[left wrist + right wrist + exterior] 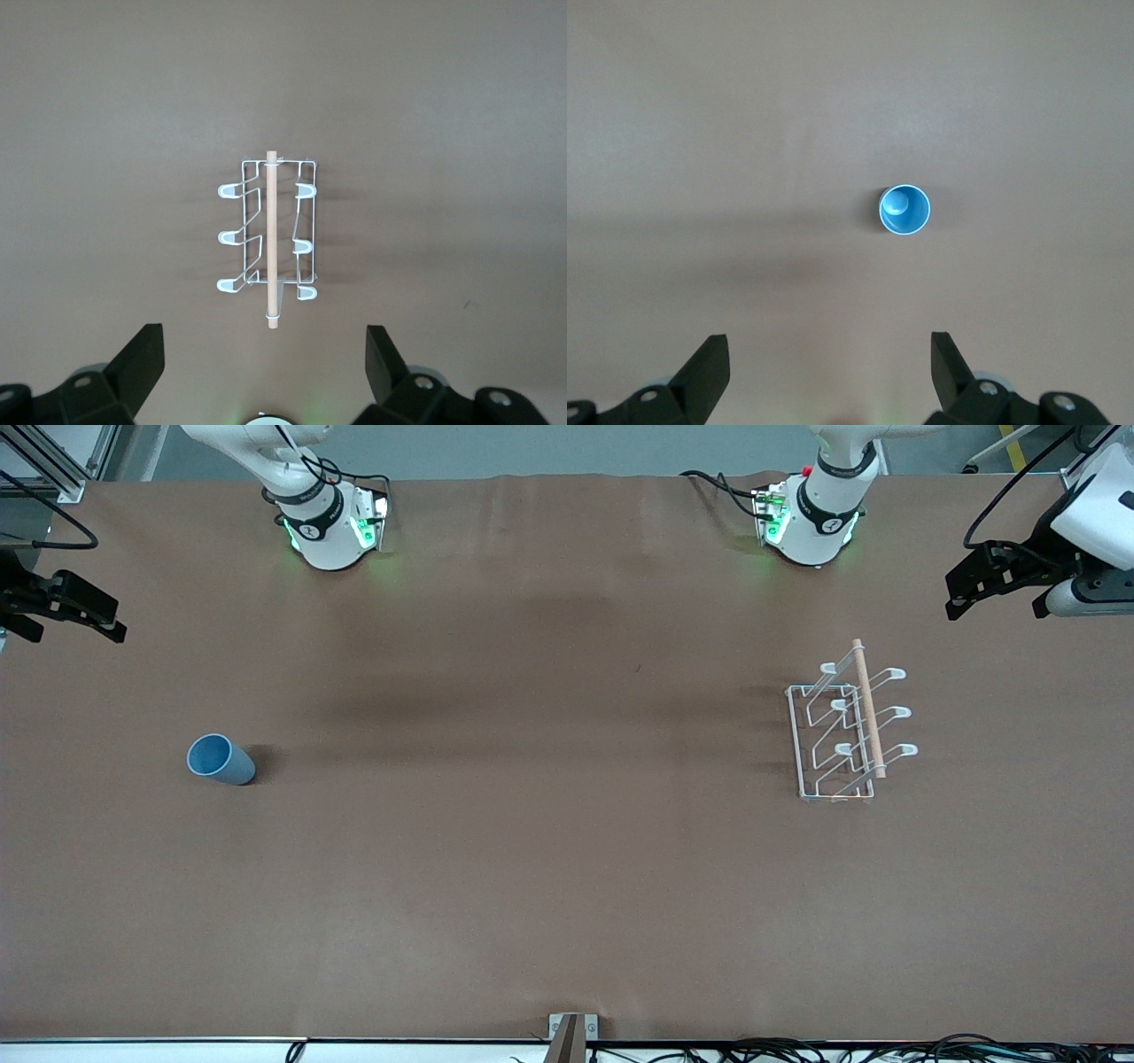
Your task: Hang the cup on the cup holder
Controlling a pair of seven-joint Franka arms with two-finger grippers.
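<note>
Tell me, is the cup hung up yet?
Not yet; nothing looks done. The cup stands on the table toward the right arm's end, apart from the rack, whose prongs are bare. The right pincer and left pincer hang open and hold nothing. Grabbing, carrying and hanging are all left.

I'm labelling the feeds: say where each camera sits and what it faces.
Front: high across the table, facing both bases; shows the cup, the rack, both claws.
Left wrist: above, looking down on the rack; open left claw.
Right wrist: looking down on the cup; open right claw.
Shared: the front view has both.
</note>
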